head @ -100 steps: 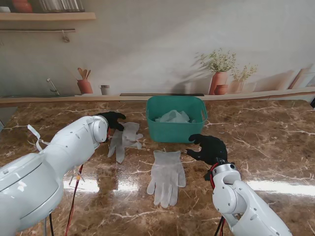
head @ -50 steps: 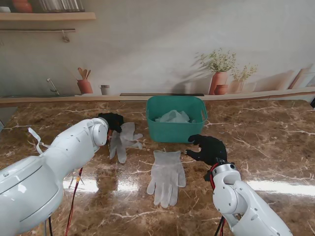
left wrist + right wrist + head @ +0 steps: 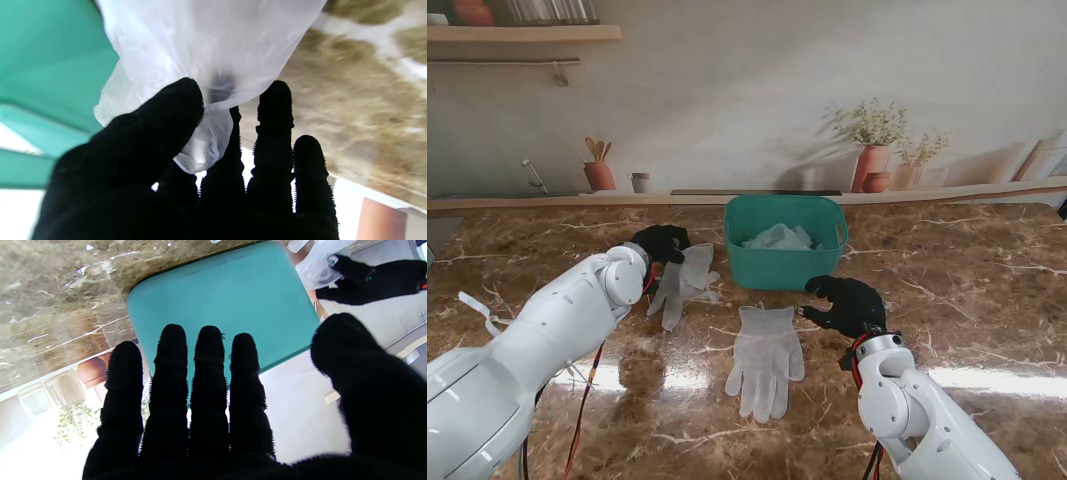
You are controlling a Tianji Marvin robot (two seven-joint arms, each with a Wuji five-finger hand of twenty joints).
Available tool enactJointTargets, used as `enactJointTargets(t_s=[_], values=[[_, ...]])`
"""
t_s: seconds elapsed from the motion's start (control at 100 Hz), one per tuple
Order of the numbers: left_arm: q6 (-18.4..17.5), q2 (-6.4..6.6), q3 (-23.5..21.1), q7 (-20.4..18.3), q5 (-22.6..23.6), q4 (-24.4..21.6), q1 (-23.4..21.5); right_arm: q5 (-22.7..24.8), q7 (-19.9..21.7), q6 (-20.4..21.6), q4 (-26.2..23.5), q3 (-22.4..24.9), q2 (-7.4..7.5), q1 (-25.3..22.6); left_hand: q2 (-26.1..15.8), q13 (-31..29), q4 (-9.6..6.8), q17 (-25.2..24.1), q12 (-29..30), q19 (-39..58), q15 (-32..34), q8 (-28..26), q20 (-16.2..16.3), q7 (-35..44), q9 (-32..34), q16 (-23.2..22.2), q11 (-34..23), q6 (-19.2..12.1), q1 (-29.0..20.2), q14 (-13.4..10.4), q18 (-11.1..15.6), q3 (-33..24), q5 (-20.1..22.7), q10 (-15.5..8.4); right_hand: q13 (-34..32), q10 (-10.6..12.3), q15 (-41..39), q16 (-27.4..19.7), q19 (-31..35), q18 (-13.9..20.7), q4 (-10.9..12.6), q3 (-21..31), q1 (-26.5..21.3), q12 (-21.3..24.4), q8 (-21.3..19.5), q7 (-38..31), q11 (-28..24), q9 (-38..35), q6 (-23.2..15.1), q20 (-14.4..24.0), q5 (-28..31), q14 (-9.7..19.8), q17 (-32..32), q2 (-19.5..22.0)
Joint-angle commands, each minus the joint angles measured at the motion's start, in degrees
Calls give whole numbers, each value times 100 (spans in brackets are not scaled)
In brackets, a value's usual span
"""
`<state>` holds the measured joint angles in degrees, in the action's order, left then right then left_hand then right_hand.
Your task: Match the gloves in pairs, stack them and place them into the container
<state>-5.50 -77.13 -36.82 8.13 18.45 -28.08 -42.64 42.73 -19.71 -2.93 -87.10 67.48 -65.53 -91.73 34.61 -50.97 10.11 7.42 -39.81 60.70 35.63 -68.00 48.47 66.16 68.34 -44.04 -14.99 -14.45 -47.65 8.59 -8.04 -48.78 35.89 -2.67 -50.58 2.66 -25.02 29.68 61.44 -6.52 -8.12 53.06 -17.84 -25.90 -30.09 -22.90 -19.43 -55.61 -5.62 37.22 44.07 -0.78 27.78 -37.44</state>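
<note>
Counter [image 3: 987, 290]: brown marble with pale veins, glossy, reflecting the lights. Container [image 3: 785, 243]: teal plastic bin, rounded corners, standing toward the counter's far edge at mid-width, with crumpled white gloves already lying in it.

Flat glove [image 3: 765, 357]: thin pale sheet material, lay spread on the counter on the near side of the container, its long axis running from the near edge toward the far edge, cuff toward the container, fingers toward me.

Held glove [image 3: 682, 283]: same translucent, wrinkled film, hung limp from my left hand [image 3: 663, 243] just left of the container. In the left wrist view my thumb [image 3: 166, 113] and fingers were pinched on a bunched fold of it, so the left hand was gripping this glove.

My right hand [image 3: 845, 304] hovered just right of the flat glove's cuff, fingers spread, holding nothing.

Judgement: the coming move turns on the flat glove lying to the right of the held one and nearer to me; the carried glove must be laid along that same axis to pair them. The right hand is the nearer of the two to the flat glove.
</note>
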Motion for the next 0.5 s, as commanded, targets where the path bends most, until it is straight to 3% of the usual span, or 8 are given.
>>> enactJointTargets(t_s=[0.0, 0.11, 0.22, 0.49], values=[[77, 210, -123, -2, 126, -404, -231, -22, 112, -17, -39, -55, -10, -46, 90, -311, 196, 41, -196, 242, 256, -128, -76, 220, 335, -127, 27, -125, -147, 104, -97, -322, 261, -183, -172, 106, -89, 51, 175, 11, 201, 89, 148, -28, 67, -8, 31, -67, -66, -57, 49, 88, 45, 21], [251, 529, -546, -157, 324, -1329, -676, -19, 154, -51, -81, -102, -5, -41, 126, -458, 218, 137, -287, 259, 342, -143, -99, 226, 389, -182, 25, -57, -135, 144, -21, -391, 317, -159, -193, 95, -124, 71, 243, 16, 194, 78, 140, -28, 73, -7, 40, -65, -53, -37, 48, 82, 72, -12], [379, 745, -943, -307, 498, -2069, -1098, -17, 185, -82, -111, -147, -3, -37, 170, -567, 250, 212, -343, 279, 406, -160, -133, 212, 444, -236, 54, -13, -104, 198, 30, -497, 349, -50, -208, 93, -156, 89, 296, 22, 190, 71, 118, -27, 77, -3, 53, -45, -42, -22, 35, 83, 90, -36], [607, 1095, -1796, -675, 903, -3629, -2112, 23, 198, -104, -293, -221, 1, -101, 277, -712, 228, 316, -369, 373, 470, -171, -130, 179, 531, -289, 75, 57, -51, 223, 40, -650, 429, -14, -220, 83, -226, 133, 416, 45, 179, 50, 113, -31, 78, -12, 51, -53, -16, 18, 41, 80, 125, -90]])
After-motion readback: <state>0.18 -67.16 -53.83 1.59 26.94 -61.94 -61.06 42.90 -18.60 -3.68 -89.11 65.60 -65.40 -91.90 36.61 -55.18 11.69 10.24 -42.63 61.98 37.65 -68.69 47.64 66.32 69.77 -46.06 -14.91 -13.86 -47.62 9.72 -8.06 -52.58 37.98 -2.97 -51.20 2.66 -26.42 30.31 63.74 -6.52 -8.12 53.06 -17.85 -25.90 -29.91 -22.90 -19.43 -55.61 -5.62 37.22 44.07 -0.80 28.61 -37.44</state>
